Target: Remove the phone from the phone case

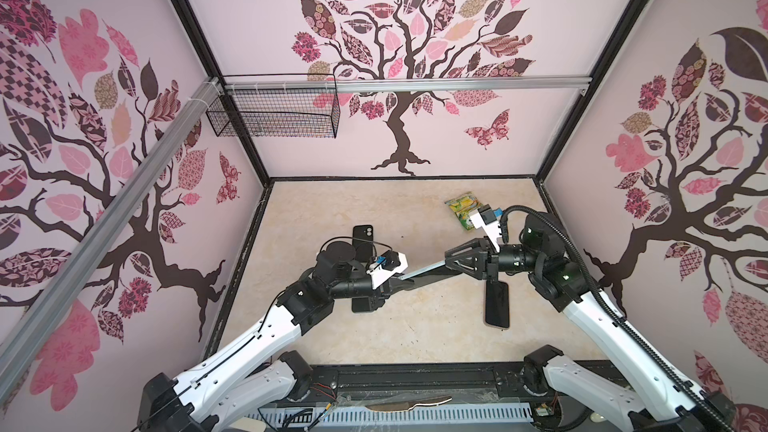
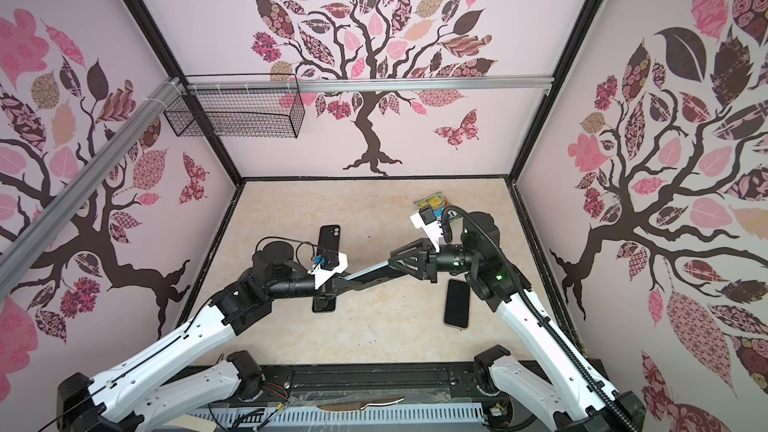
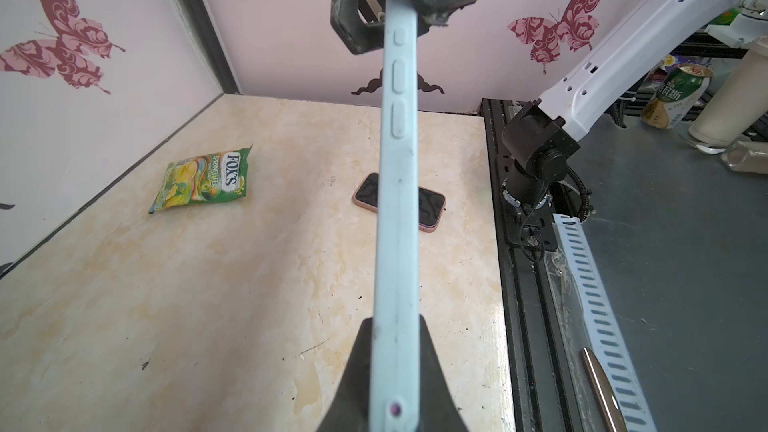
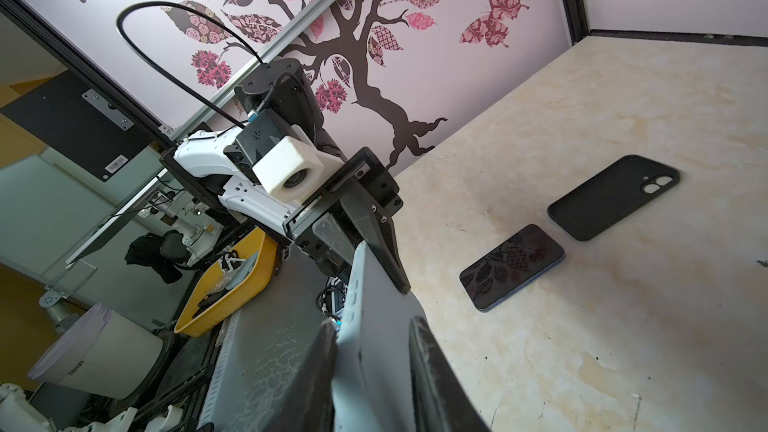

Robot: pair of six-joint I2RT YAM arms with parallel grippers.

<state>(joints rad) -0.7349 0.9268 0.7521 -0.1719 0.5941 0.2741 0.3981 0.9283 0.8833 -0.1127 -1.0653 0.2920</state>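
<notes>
Left jaws: pressed together on one end of the light-blue phone case (image 3: 397,243).
Right jaws: set around the opposite end; whether they pinch it yet, I cannot tell.
Case: in the air above the counter (image 1: 415,347), thin edge up, bridging both arms.
Handling: probably a light, flexible skin over a stiff, slippery phone.
Hold: clamp the flat faces and peel a corner lip.
Below: pink phone (image 1: 497,305), lying flat.
</notes>
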